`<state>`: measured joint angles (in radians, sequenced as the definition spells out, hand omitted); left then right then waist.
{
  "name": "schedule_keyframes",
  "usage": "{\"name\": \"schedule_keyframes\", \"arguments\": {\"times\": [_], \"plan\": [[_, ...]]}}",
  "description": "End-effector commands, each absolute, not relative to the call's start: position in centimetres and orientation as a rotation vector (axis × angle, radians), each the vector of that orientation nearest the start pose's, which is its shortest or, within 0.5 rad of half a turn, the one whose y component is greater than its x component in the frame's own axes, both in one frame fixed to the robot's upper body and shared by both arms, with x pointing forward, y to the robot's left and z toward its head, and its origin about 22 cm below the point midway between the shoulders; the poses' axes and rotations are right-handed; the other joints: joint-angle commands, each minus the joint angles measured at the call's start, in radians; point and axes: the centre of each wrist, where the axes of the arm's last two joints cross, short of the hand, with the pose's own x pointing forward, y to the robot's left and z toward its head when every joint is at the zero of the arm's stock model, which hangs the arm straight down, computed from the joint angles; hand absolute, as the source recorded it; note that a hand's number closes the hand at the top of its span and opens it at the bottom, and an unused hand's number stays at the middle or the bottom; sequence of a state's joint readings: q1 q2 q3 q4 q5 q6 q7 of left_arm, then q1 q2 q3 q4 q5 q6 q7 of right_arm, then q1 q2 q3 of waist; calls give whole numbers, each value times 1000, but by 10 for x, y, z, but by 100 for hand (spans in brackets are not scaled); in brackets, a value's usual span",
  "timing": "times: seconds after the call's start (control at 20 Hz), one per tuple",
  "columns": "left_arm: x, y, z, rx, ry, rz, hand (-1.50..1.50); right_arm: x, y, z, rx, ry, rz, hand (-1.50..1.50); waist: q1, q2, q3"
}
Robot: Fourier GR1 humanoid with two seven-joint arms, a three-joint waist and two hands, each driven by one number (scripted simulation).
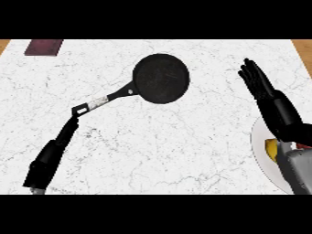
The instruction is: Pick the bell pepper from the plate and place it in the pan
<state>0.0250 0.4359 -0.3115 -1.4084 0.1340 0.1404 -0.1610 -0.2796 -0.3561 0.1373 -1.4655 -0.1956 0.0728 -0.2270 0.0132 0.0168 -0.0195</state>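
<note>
Red bell pepper (271,148) lies on the white plate (261,153), right of the pan (161,78) — nothing moved yet, so grasp and transfer remain. Only a red sliver shows beside the right forearm. Right hand (260,83) hovers above the plate, fingers straight and together; left hand (61,137), fingers extended, sits near the pan's handle (104,101).
</note>
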Motion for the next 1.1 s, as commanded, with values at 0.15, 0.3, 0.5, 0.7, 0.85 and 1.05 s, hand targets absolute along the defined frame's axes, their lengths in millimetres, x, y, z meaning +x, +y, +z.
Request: {"name": "schedule_keyframes", "arguments": {"times": [0.15, 0.3, 0.5, 0.7, 0.85, 1.05], "plan": [[215, 303, -29, 322, -1435, -259, 0, 285, -361, 65, -485, -1879, -266, -150, -70, -27, 24], [215, 317, -26, 379, -1421, -241, 0, 233, -435, 28, -967, -1459, -110, -150, -113, 21, 3], [207, 323, -31, 416, -1363, -170, 0, 207, -425, -13, -1105, -1240, -952, -150, -129, -24, 20], [216, 309, -17, 376, -1372, -222, 0, 153, -423, -41, -1284, -992, -845, -150, -63, -19, 15], [216, 298, -7, 366, -1395, -248, 0, 143, -427, -27, -1284, -907, -667, -150, -26, -18, 12], [225, 292, 5, 354, -1407, -251, 0, 130, -438, 15, -1233, -825, -490, -150, -23, -16, 12]]}}
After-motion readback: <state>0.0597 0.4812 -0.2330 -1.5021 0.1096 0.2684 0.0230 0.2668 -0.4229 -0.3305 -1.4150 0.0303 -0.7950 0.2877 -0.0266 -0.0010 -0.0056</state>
